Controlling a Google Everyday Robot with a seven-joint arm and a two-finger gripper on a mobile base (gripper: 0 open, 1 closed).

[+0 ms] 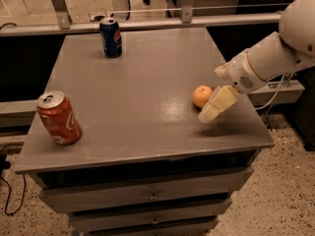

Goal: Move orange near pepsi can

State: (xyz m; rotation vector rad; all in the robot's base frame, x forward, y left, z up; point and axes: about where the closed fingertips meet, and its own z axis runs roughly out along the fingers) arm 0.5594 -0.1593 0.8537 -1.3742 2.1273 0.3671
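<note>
Cream gripper [206, 115], on a white arm [275, 53], hangs just beside the orange [202, 96] on a plain grey table [142, 107], alongside a dark blue can [110, 37] with a red-white logo and an orange-red can [60, 118].

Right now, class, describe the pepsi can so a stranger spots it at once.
On the grey table, look to the back edge, away from the claw beside the orange. The pepsi can stands there, dark blue, unlike the red can at the front.
</note>
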